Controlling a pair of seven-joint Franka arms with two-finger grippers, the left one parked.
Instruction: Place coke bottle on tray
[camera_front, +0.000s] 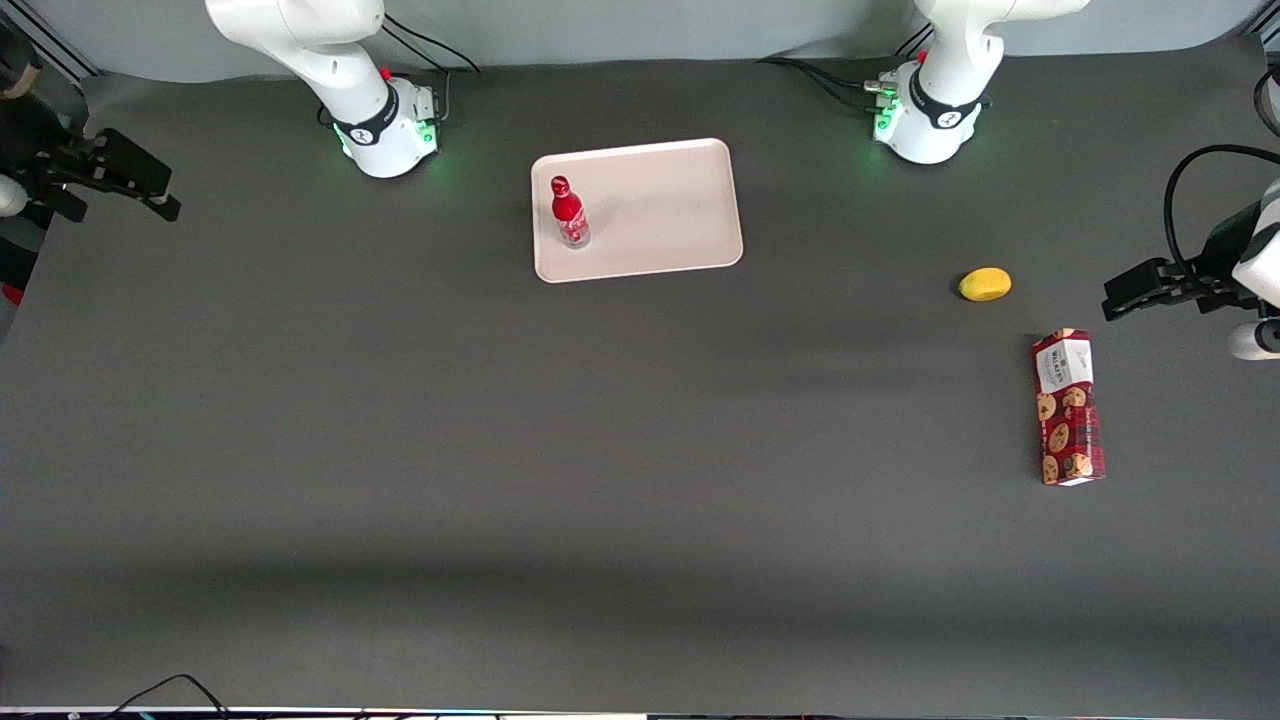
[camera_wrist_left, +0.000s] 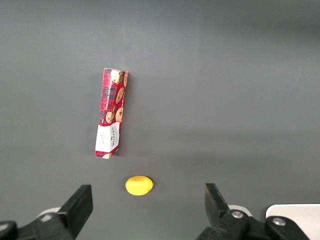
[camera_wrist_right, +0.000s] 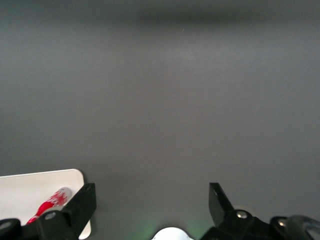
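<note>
A: Starting nearest the front camera, what do you see?

B: Bare dark table (camera_front: 400, 480) across the lower frame. At lower right lies the cookie box (camera_front: 1068, 407), flat, with a yellow lemon (camera_front: 985, 284) just above it in the frame, apart from it.

A: And the coke bottle?

B: Upper centre. The coke bottle (camera_front: 568, 212) stands upright on the tray (camera_front: 680, 200), inside the rim, close to the tray's edge on the working arm's side.

A: The gripper?

B: The gripper (camera_front: 150, 195) hangs at the upper left edge of the frame, well apart from the tray, holding nothing. In the wrist view its fingers (camera_wrist_right: 80, 207) are spread wide with only table between them.

A: So what's left?

B: By my reading the placing is done; the sensible thing is to keep the arm clear and not brush the bottle.

A: Room?

B: Plenty. Open table lies between gripper and tray. The bottle's nearness to the rim is the one risk: a nudge could tip it off.
</note>
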